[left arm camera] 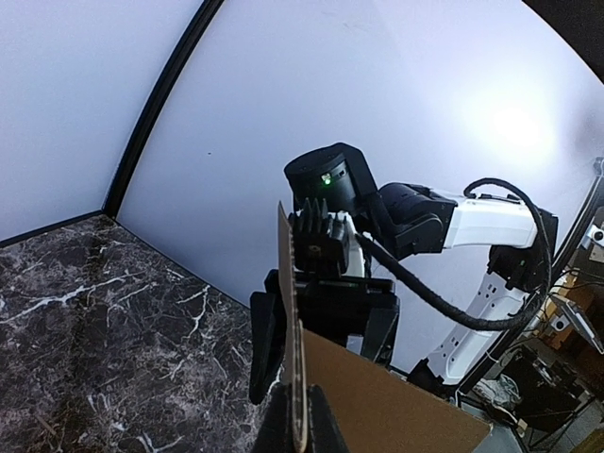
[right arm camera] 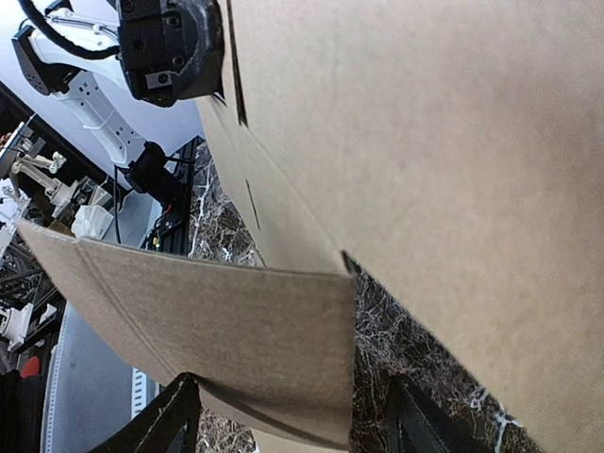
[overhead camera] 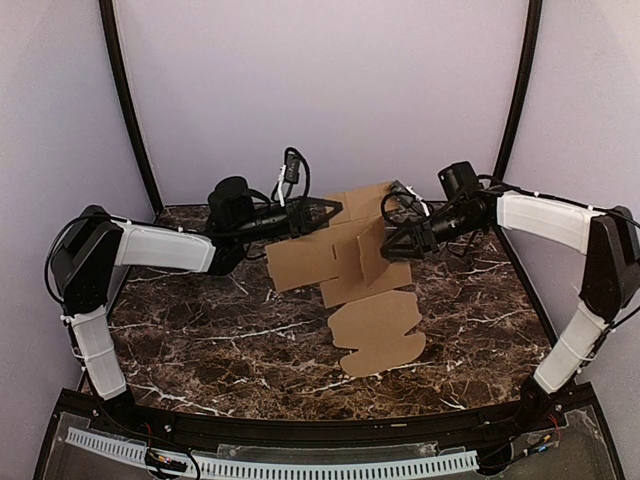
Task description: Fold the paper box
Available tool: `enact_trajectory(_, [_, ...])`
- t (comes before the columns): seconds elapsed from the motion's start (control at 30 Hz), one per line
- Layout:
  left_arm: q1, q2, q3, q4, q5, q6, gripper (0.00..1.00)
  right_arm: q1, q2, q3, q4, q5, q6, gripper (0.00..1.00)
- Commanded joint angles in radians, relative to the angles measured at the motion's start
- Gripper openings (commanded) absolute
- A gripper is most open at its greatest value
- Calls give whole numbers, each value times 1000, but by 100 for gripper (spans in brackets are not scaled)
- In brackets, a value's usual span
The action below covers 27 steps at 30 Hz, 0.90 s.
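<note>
Plainly, the box [overhead camera: 370,300] was a flat die-cut sheet of plain brown cardboard, with several panels, slits and rounded tabs along its near end. Its near part lay on the table [overhead camera: 200,340], right of the middle, while the far part was lifted and tilted between the two arms. One flap stood up from the sheet near its centre. The left gripper [overhead camera: 325,213] was pressed together on the sheet's far edge; from its wrist the cardboard [left arm camera: 377,406] ran edge-on between the fingers. The right gripper [overhead camera: 390,245] stood spread, one finger [right arm camera: 175,420] on each side of the raised flap, whose brown face [right arm camera: 236,321] hung between them without being clamped. Behind that flap a larger panel [right arm camera: 453,142] filled most of the right wrist view.

The table was dark marble-patterned with white veins. Pale lilac walls [overhead camera: 330,90] enclosed it on three sides, with thin black poles [overhead camera: 125,100] running up the corners.
</note>
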Motion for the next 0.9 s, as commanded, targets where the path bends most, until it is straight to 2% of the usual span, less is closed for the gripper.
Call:
enact_trajectory(0.0, [-4,13,44,93,89,-67,1,7,-72,-45,156,-20,31,67])
enact_trajectory(0.13, [-3,24,52,126,117,-101,1,7,-138,-105,248,-30,32,63])
enact_trajectory(0.23, [4,34,52,171,118,-128,1,7,-158,-122,276,-69,25,52])
enact_trajectory(0.43, [30,81,60,345,134,-292,1,6,-200,-170,351,-106,71,34])
enact_trajectory(0.67, [31,101,83,379,148,-342,1,8,-169,-197,451,-124,199,22])
enact_trajectory(0.87, [30,101,87,383,153,-355,1,8,-168,-206,482,-81,232,3])
